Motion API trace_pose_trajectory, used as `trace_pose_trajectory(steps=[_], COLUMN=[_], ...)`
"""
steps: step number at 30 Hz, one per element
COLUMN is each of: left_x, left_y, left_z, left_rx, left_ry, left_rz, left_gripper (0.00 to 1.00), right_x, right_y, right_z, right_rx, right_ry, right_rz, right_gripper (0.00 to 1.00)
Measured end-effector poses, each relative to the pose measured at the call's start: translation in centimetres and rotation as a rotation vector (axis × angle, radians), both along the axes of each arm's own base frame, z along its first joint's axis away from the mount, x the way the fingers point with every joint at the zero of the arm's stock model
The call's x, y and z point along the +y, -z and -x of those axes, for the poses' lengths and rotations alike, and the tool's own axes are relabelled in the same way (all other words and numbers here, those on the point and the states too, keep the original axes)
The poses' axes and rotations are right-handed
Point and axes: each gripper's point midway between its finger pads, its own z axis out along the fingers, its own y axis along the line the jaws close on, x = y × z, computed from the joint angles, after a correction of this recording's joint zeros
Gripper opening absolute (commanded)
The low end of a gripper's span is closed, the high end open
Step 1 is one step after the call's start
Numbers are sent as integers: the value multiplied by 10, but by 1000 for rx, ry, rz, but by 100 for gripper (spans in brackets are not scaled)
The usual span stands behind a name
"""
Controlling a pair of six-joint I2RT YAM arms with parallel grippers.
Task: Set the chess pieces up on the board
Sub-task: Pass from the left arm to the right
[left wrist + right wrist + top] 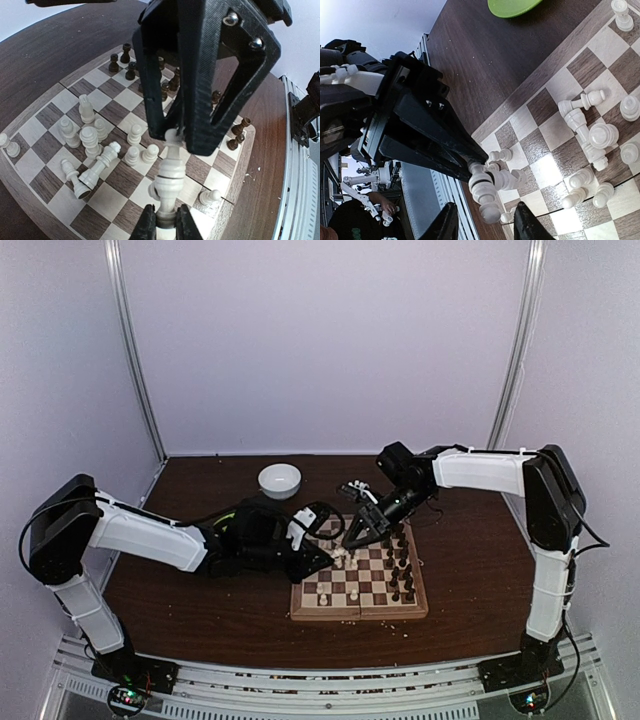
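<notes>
**Two grippers, one piece: mid-air meeting**

Left gripper [165,218] is pinching a tall cream-white turned chess piece [167,184] by one end. It holds the piece off the square wooden chessboard with light and dark brown chequered squares [127,97], over its left part. The piece's long axis runs straight from the left fingers into the right gripper [486,209], whose jaws stand spread either side of the free end.

Right wrist view shows a gap on both sides, so no contact. Left wrist view hides that: the fingertips look converged on the tip. Top view: piece too small to make out.

My read of the next move: right closes, then opens again while left keeps hold.
</notes>
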Motion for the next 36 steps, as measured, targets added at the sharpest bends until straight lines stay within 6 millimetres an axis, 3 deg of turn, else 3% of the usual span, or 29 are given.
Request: trace_pose_trajectory(steps=[11,17,25,31,36], left_x=[0,1,3,7,17], left_y=[-1,1,3,8,20], left_z=[0,1,-2,-5,-4], left_rx=[-6,-5,-8,1,40], left_ry=[1,0,-18,-56,-83], left_rz=[11,9,-3,-10,-12], left_gripper=[1,1,1,1,1], right_x=[8,11,11,-3,-21], right_y=[-3,-1,2,10,-10], right_z=[-2,0,-3,-20,-30], right_rx=[28,36,35,-48,-219], right_ry=[17,13,31,73,91], right_rz=[-27,-24,-23,42,65], right_gripper=[27,12,7,6,6])
